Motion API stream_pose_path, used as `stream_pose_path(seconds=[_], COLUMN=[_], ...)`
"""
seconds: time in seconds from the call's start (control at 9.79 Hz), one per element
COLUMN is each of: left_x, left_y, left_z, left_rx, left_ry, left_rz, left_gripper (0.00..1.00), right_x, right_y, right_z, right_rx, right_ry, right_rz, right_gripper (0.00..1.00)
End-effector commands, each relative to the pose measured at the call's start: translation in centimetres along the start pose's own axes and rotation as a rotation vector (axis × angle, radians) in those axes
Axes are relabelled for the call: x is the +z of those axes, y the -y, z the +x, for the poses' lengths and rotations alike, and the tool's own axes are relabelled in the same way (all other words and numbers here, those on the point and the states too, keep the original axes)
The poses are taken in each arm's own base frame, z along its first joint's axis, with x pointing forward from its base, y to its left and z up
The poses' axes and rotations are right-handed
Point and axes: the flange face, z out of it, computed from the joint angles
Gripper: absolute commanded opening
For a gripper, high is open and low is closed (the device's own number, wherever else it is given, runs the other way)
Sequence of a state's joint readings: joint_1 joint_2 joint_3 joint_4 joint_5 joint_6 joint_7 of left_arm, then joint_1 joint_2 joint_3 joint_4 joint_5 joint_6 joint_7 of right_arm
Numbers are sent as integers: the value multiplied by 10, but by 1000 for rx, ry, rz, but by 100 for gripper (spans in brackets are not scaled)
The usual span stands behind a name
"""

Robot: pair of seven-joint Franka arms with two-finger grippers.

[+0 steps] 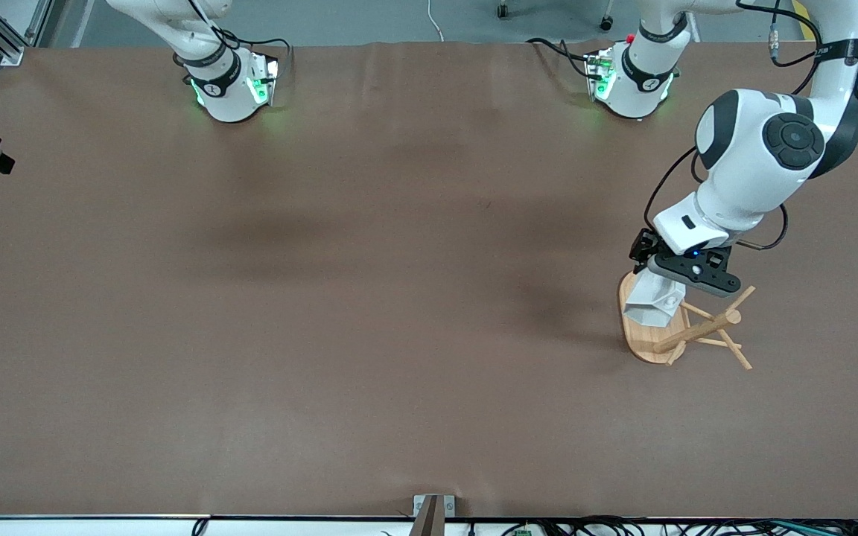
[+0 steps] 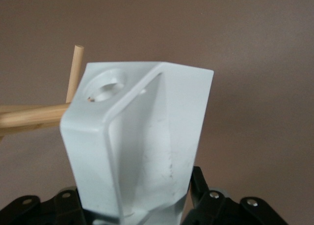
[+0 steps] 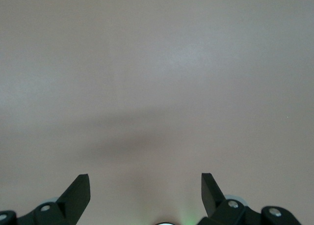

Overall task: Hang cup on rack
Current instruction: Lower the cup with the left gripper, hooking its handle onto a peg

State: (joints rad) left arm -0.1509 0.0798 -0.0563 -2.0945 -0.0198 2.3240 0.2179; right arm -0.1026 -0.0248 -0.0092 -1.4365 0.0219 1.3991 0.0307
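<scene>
The right arm waits at its own end of the worktop [image 1: 325, 298], folded up by its base and out of the way so the other arm has the space. Its right gripper [image 3: 145, 185] just shows at the far left edge of the front view; the right wrist view shows its fingers [image 3: 78, 193] spread wide over bare brown surface, with nothing between them.

Toward the left arm's end of the worktop stands the rack [image 1: 686, 327], its oval base flat on the surface and its pegs fanning out from the post. The left gripper [image 1: 656, 279] hangs over the base, its fingers closed on the body of the cup [image 1: 654, 299]. The grasp is on the body, not the handle, most likely so the pierced handle stays free to take a peg.

In the left wrist view the cup [image 2: 142, 141] is carried with the handle's round hole turned toward the rack, and one peg [image 2: 34, 114] runs up to the handle's edge right beside that hole. Whether the peg tip has entered the hole I cannot tell. Judging from this, the cup is lined up for threading but not yet hung, since the fingers carry its weight.
</scene>
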Motion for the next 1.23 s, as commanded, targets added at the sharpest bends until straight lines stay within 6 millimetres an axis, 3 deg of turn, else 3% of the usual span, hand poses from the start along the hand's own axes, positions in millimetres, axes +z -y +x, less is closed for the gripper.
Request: stream_pose_path(seconds=[0.0,0.51,0.61,0.72,0.82,1.12], left_x=[18,39,44,47,45,18], left_y=[14,27,38,42,43,39], left_z=[-2,1,0,2,2,6], left_rx=[7,-17,-38,-44,-44,-75], left_ry=[24,13,15,18,15,-8], left_rz=[12,14,18,18,19,22], left_gripper=[0,2,13,63,100,100], right_x=[-5,-4,-4,-4,-4,-4], right_y=[-1,-1,-1,-2,-3,-1], right_z=[-3,-3,-2,-2,-3,-3], right_rx=[8,6,6,9,10,6], right_ry=[-9,-5,-5,-5,-3,-3], right_rz=[9,10,9,10,10,9], right_gripper=[100,100,100,100,100,100])
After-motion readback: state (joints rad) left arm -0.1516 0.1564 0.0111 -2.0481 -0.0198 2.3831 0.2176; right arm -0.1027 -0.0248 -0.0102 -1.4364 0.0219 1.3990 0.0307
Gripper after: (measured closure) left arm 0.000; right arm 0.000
